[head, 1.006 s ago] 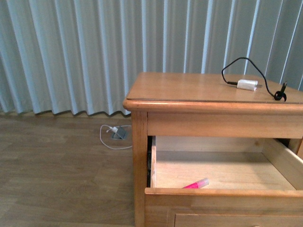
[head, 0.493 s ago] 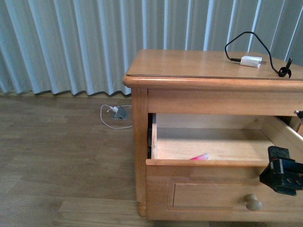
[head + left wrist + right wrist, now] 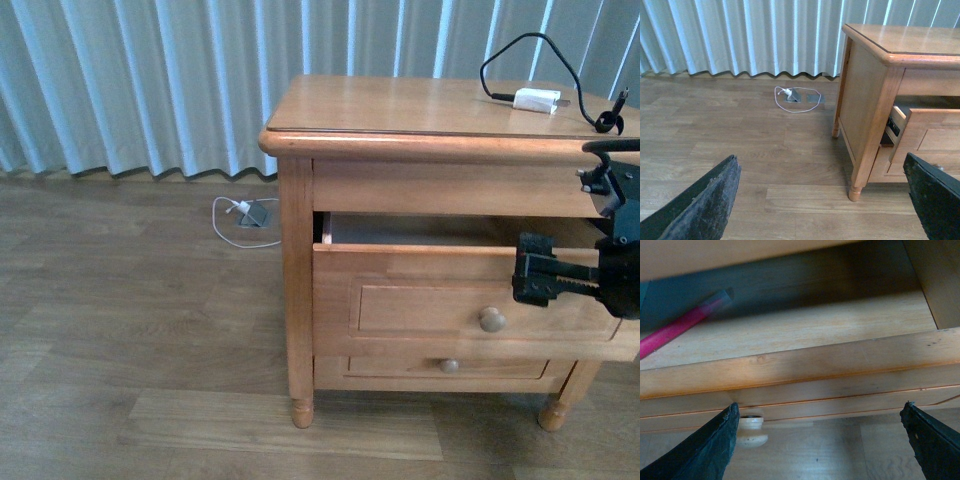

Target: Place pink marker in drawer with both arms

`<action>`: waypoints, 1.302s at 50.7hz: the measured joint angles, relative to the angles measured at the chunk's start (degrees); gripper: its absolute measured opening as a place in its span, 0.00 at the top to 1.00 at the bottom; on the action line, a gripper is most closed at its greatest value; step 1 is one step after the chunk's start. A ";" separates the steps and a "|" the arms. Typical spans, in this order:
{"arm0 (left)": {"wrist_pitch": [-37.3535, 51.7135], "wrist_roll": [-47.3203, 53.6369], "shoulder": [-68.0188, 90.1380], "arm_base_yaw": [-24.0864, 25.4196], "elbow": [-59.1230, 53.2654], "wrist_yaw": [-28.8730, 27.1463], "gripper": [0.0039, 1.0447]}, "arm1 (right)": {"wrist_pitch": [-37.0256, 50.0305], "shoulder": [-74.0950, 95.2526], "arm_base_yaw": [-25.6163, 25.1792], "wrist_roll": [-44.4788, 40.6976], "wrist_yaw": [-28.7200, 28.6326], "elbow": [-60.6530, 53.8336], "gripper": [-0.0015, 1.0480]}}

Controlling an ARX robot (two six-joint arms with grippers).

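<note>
The pink marker (image 3: 680, 325) lies on the pale floor inside the upper drawer (image 3: 815, 365), seen in the right wrist view. In the front view the drawer front (image 3: 450, 275) hides it. The drawer stands partly pulled out of the cabinet (image 3: 400, 110). My right gripper (image 3: 820, 440) is open and empty, over the drawer's front edge, with the round knob (image 3: 751, 432) beside one finger. It shows in the front view (image 3: 535, 272) at the drawer's right end, above the knob (image 3: 491, 320). My left gripper (image 3: 820, 200) is open and empty over the floor, left of the cabinet.
A white charger plug (image 3: 536, 100) with a black cable lies on the cabinet top. The lower drawer (image 3: 449, 366) is shut. A floor socket with a white cable (image 3: 250, 215) sits by the curtains (image 3: 150, 80). Wooden floor (image 3: 130, 330) stretches left of the cabinet.
The front view has shifted downward. The marker, seen in the drawer before, is now hidden behind the drawer front. My right arm has come further into view at the drawer front.
</note>
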 joint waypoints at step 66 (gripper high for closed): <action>0.00 0.02 0.00 0.00 0.00 0.00 0.05 | -1.51 -18.21 1.81 0.09 0.59 -8.28 0.08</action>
